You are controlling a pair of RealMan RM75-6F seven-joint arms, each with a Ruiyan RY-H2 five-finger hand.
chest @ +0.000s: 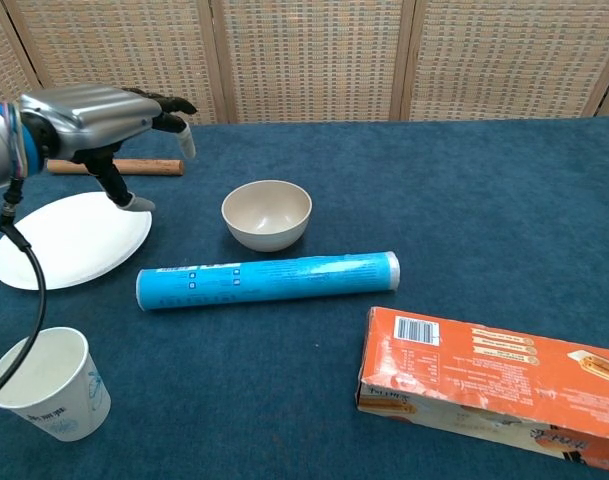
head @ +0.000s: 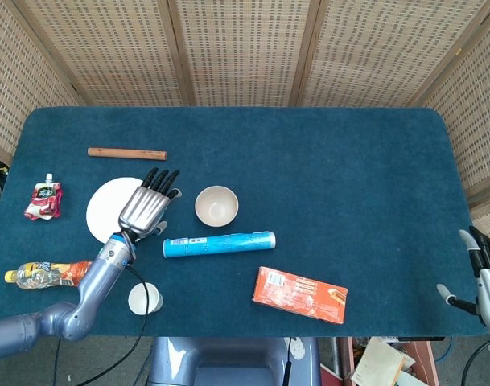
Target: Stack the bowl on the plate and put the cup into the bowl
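one plate (head: 106, 211), one bowl (head: 216, 206), one cup (head: 145, 298)

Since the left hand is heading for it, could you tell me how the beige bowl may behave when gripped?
The beige bowl looks rigid and probably light. Its smooth, rounded wall may slip in the left hand. The blue tube lying close in front could roll if nudged.
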